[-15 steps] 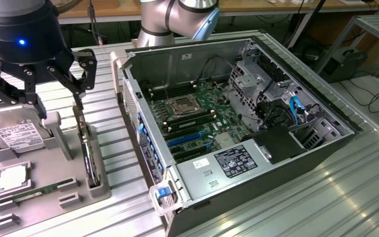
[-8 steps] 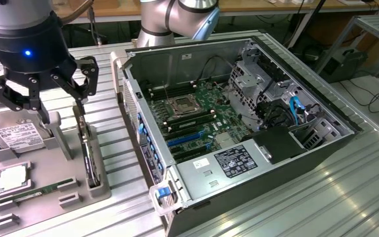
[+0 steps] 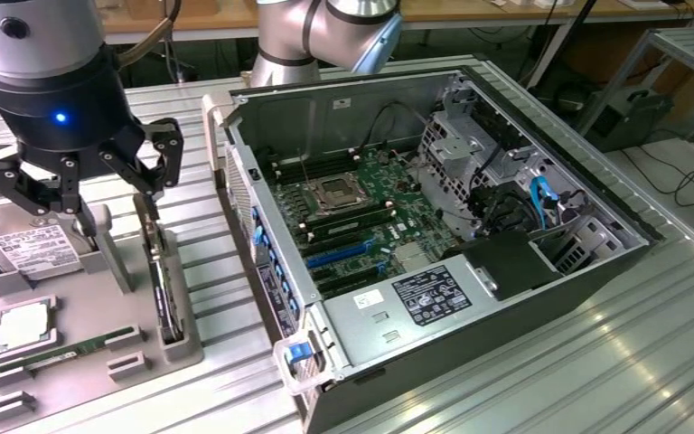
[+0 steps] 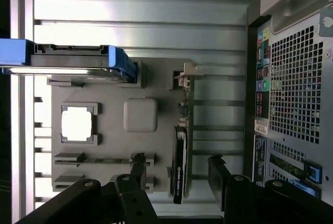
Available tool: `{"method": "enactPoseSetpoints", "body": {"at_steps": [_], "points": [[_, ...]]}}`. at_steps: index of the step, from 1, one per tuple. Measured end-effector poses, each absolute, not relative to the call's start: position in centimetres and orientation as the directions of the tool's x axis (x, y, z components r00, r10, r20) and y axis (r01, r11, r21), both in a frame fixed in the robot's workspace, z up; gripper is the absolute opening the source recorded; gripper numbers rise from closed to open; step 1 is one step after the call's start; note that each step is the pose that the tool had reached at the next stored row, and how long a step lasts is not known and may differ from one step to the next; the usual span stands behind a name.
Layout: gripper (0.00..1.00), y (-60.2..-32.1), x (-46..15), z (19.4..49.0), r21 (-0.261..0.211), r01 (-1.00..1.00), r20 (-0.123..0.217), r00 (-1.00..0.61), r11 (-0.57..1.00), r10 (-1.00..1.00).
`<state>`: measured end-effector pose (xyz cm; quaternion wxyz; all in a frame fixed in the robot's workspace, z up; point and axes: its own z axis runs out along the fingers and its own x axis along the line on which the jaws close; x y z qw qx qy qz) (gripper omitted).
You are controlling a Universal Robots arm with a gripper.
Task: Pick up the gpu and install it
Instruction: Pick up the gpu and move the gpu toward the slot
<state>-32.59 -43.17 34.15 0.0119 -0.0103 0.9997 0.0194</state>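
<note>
The gpu [image 3: 166,280] stands on edge in a slot of the grey holder tray [image 3: 106,312], at the exterior view's left. In the wrist view the gpu [image 4: 180,156] appears edge-on, a thin dark card with a silver bracket at one end. My gripper [image 3: 100,203] hangs open just above the card's middle, touching nothing. Seen from the wrist, the two fingers of the gripper [image 4: 178,177] stand one on each side of the card with a clear gap. The open computer case [image 3: 444,226] lies beside the tray, its motherboard and blue slots [image 3: 347,253] exposed.
The tray also holds a hard drive [image 3: 33,253], a processor chip [image 3: 22,325] and a narrow memory stick [image 3: 64,353]. The case's rear panel [image 4: 291,94] stands close beside the gpu's slot. All of it rests on a ribbed metal table [image 3: 588,362].
</note>
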Motion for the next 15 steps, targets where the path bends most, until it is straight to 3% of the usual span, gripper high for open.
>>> {"method": "enactPoseSetpoints", "body": {"at_steps": [15], "points": [[0.6, -43.2, -32.4, 32.7, 0.023, -0.021, -0.02, -1.0, 1.0, -0.021]]}}
